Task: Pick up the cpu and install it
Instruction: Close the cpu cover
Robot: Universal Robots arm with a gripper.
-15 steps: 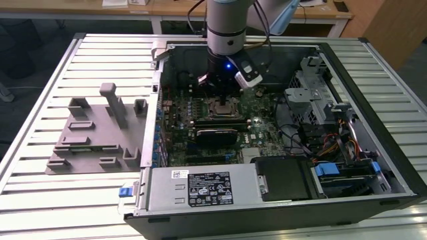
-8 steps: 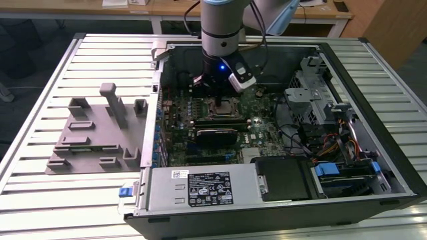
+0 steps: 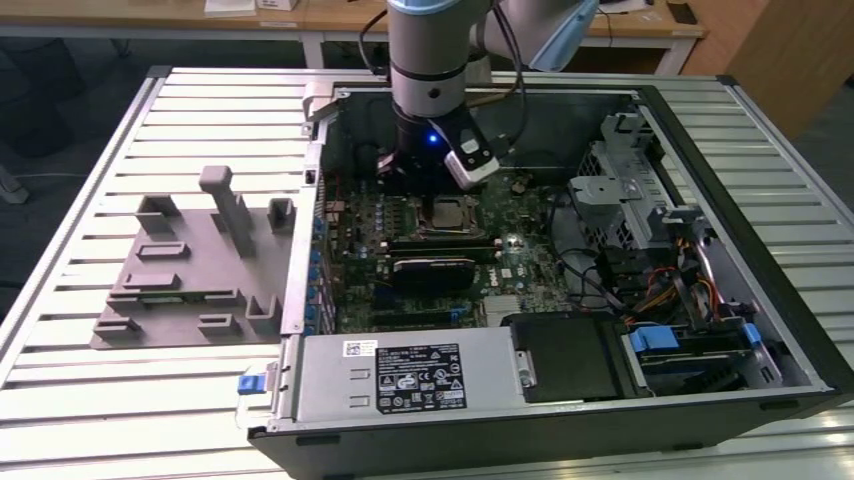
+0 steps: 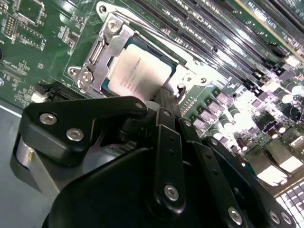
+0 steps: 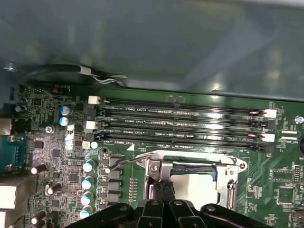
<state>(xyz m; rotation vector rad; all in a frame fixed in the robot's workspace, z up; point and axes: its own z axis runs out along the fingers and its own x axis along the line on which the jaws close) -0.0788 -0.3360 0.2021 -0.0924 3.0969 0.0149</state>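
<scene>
A pale slatted metal worktop [image 3: 80, 400] carries an open black tower computer case [image 3: 534, 425] lying on its side, with wooden desks beyond its far edge. On the worktop at the exterior view's left, well apart from the case's inside, lies a grey moulded plastic tray [image 3: 187, 270]. The grey-and-blue robot arm [image 3: 430, 60] reaches down from the far side into the case, over the green motherboard [image 3: 527, 260]. The small flat square cpu [image 4: 142, 71] with its silvery-grey metal top lies flat inside the silver metal socket frame [image 4: 102, 52] on that board, between the long black memory slots [image 5: 180, 123]; the first wrist view shows the cpu [image 5: 194, 183] in the same seat. The black hand [image 4: 164, 95] has its fingers drawn together with nothing between them, their tips at the edge of the socket frame, just beside the cpu; the first wrist view shows the hand [image 5: 161, 185] there too.
</scene>
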